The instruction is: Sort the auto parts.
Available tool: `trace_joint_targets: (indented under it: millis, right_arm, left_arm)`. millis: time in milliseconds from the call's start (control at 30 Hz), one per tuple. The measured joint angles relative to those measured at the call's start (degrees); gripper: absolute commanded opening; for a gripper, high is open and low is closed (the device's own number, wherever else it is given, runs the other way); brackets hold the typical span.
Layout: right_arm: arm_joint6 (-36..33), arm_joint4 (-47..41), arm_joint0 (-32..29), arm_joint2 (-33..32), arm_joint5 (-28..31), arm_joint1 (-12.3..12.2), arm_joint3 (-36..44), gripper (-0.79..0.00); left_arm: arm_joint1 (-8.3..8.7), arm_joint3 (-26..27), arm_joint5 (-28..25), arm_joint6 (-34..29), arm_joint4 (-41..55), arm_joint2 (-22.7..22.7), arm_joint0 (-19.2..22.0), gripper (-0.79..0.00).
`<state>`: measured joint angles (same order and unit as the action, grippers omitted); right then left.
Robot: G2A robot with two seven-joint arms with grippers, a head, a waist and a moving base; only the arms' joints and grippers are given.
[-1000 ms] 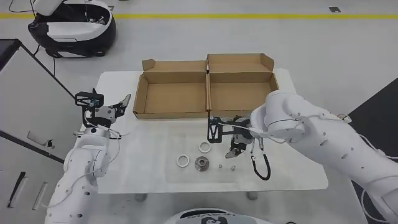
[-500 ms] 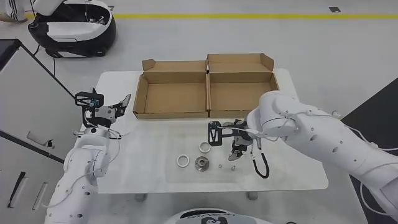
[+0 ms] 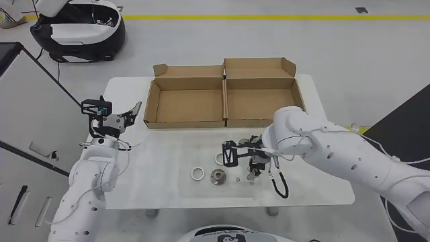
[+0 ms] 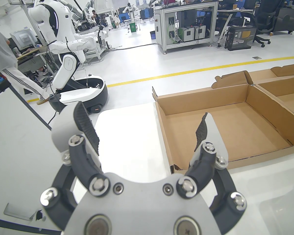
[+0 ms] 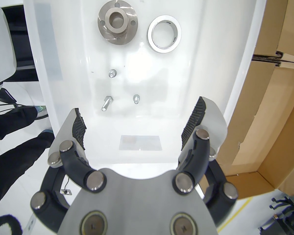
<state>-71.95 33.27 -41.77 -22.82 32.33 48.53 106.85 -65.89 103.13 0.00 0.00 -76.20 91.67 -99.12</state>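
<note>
Small metal parts lie on the white table (image 3: 168,154) near its front edge: a flanged hub (image 3: 217,176), one ring (image 3: 198,173) beside it, a second ring (image 3: 220,158) and small bolts (image 3: 238,179). My right gripper (image 3: 253,170) hangs open just above the bolts. In the right wrist view it (image 5: 139,121) is empty, with three bolts (image 5: 107,103) just past its fingertips, then the hub (image 5: 117,22) and a ring (image 5: 164,34). My left gripper (image 3: 124,116) stands open and empty over the table's left end, and in its own view (image 4: 144,128) it faces the left box.
Two open cardboard boxes sit side by side at the back of the table, the left box (image 3: 185,105) and the right box (image 3: 261,98), both empty. A wheeled robot base (image 3: 77,30) stands on the floor beyond the table's left corner.
My right gripper has moved toward the table's front edge and slightly left, coming down over the bolts. The left arm and the parts have not moved.
</note>
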Motion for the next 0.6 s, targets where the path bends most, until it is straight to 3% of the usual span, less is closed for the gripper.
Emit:
trace_joint_targets:
  millis: [600]
  right_arm:
    - [-0.08,1.36,-1.16,0.18,-1.22,-0.86,0.59,0.0]
  left_arm:
    - [0.0,0.0,0.0,0.0,0.0,0.0,0.0,0.0]
